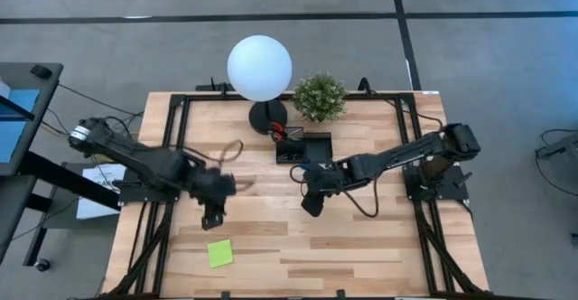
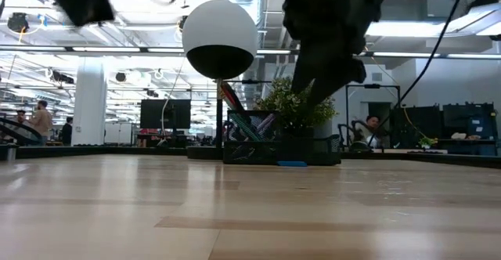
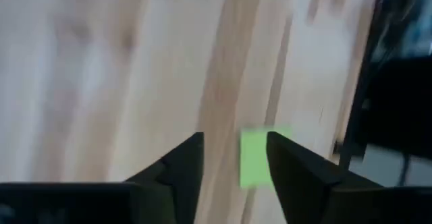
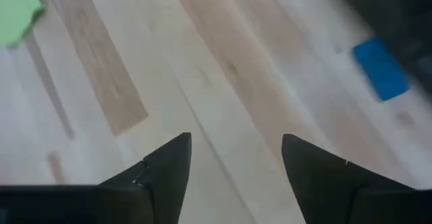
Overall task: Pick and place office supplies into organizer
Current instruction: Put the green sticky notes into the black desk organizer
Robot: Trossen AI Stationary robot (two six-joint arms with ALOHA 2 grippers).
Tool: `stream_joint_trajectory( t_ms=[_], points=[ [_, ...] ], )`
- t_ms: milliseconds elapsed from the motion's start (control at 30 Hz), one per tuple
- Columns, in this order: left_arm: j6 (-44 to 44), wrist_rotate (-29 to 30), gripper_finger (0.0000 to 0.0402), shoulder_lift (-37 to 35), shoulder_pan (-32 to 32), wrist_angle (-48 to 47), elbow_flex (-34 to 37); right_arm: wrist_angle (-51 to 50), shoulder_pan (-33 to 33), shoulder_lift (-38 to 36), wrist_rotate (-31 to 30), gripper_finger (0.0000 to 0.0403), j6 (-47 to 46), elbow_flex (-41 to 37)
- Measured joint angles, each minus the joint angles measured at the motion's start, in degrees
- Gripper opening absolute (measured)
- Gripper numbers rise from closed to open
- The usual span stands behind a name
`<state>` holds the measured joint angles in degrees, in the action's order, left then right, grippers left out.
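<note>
Two grippers hang above the wooden table (image 1: 361,246), both with fingers apart and nothing between them. The left gripper (image 1: 212,217) sits over the left-centre boards with its jaws at a moderate gap; in the left wrist view the lime-green sticky pad (image 3: 257,158) shows on the table ahead of the fingertips (image 3: 191,158), seen through the gap, not touching them. From above, that pad (image 1: 219,253) lies flat near the table's front edge, just past the left gripper and well apart from the right one. The right gripper (image 1: 312,202) hovers near the table's middle with jaws spread wide and only bare wood under them. The small blue eraser (image 4: 380,68) lies flat on the table off to one side of its fingers (image 4: 169,163). The black organizer (image 1: 305,146) stands behind the right gripper, toward the far edge, with red-handled scissors (image 1: 276,135) sticking up at its corner. The low view shows pens (image 2: 254,125) upright inside it. Beside the organizer are the lamp (image 1: 260,68) and the potted plant (image 1: 320,97).
</note>
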<state>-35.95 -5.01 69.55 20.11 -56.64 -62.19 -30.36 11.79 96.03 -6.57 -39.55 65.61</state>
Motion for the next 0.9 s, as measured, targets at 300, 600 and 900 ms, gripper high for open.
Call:
stream_joint_trajectory(
  t_ms=[300, 600, 900],
  points=[
    [-2.45, -18.81, 0.0183, 9.57, 6.6, 16.31, 11.67, 2.4, 1.11, -0.86, 2.3, 0.0213, -5.9, 0.16],
    [-2.03, -12.15, 0.0182, 20.14, 9.46, 25.66, 15.61, 5.73, 1.23, -1.4, 2.27, 0.0201, -7.34, 0.11],
    [-0.95, -12.01, 0.0182, 26.18, 9.85, 27.82, 15.25, 7.11, 1.32, -1.4, 3.74, 0.0195, -10.19, 0.11]
  ],
)
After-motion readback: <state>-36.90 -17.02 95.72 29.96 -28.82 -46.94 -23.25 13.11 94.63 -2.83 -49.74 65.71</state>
